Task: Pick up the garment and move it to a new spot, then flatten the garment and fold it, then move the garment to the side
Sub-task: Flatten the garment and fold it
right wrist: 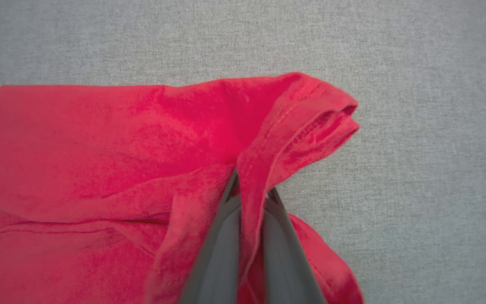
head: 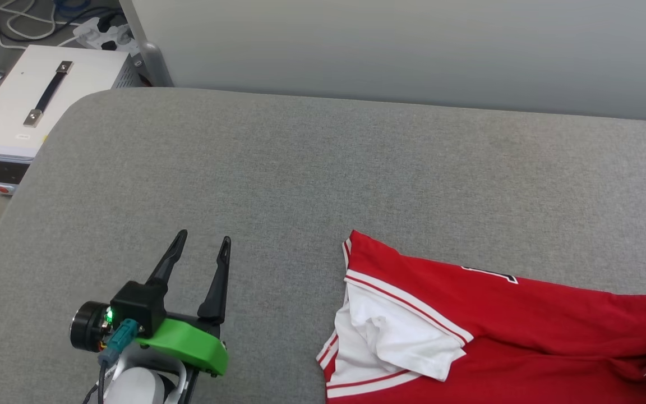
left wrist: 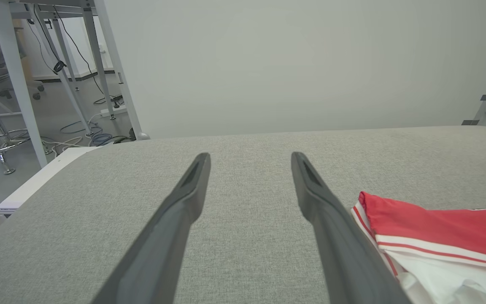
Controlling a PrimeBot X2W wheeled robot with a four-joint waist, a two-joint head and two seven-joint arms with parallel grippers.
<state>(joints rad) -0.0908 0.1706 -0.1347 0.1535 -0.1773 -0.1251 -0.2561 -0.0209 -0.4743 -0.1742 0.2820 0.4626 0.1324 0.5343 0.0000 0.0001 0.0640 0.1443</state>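
right hand (right wrist: 251, 190) clamped on garment (right wrist: 99, 139), left hand (head: 204, 237) spread wide

the right hand's fingers pinched a red hem fold. the left hand held nothing, at lower left of the head view over the grey tabletop (head: 300, 168); the garment lay at lower right.

Left gripper (head: 204, 237) at the lower left of the head view, dark fingers spread wide, pointing up the frame (green bracket at its wrist). Right gripper (right wrist: 251, 190) at bottom centre of its wrist view, fingers pinched on a fold of the garment (right wrist: 99, 135)
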